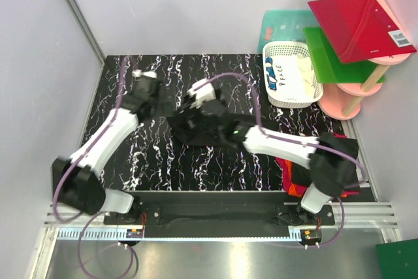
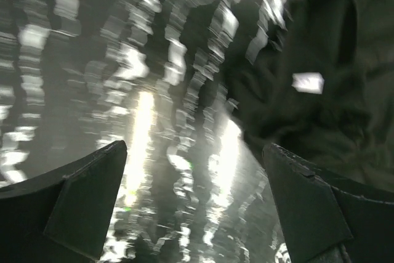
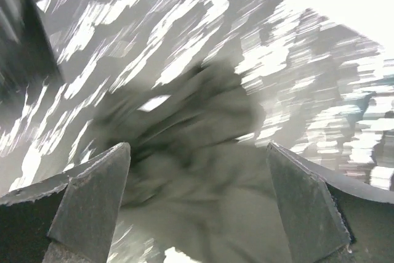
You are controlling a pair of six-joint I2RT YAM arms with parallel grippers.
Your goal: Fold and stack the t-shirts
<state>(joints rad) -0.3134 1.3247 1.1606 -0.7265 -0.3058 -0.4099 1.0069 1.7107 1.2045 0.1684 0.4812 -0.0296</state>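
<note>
A crumpled black t-shirt point(image 1: 199, 136) lies at the middle of the marbled table point(image 1: 163, 161). My right gripper point(image 1: 192, 114) hovers over it, open. In the right wrist view the jaws point(image 3: 198, 146) stand wide apart with the blurred black t-shirt point(image 3: 203, 152) and its white tag point(image 3: 154, 103) beneath them, nothing gripped. My left gripper point(image 1: 160, 99) is just left of the shirt, open point(image 2: 194, 147) over bare table. The left wrist view has the black t-shirt point(image 2: 308, 109) at upper right. More t-shirts point(image 1: 295, 178), red, orange and black, lie heaped under the right arm.
A white lattice basket point(image 1: 290, 73) stands at the back right corner. Beside it a pink stand point(image 1: 349, 99) carries a red board point(image 1: 359, 24) and a green board point(image 1: 336, 53). Grey walls close in the table at left and back.
</note>
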